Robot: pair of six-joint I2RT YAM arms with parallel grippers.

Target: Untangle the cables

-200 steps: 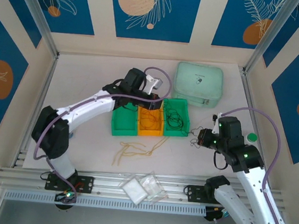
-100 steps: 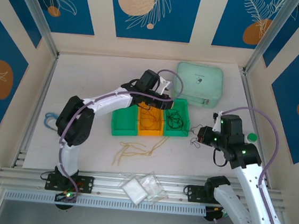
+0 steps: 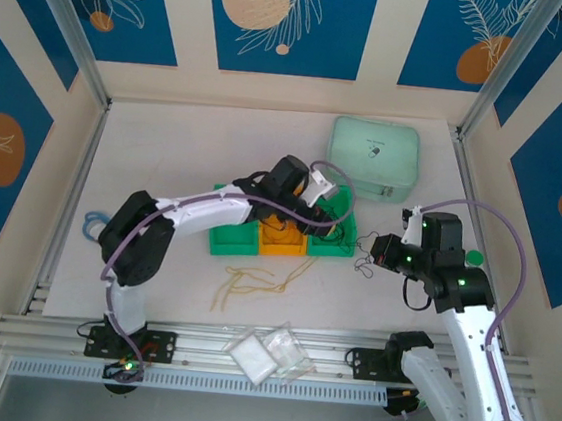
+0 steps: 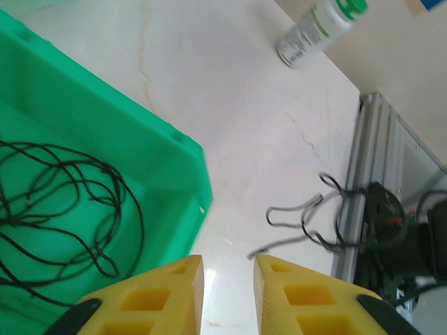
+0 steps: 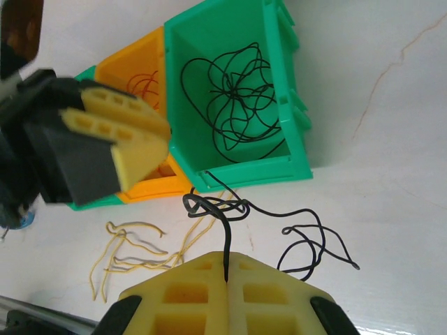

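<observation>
While the right gripper clamps the black cable, the left gripper (narrowly parted, empty) should grip its knot gently.

The top camera looks down from behind my bases over the whole bench. My left pincer and right pincer each carry a close camera facing past the tips. Both see the green bin ahead.

The mint case bears a mark too small to read.
</observation>
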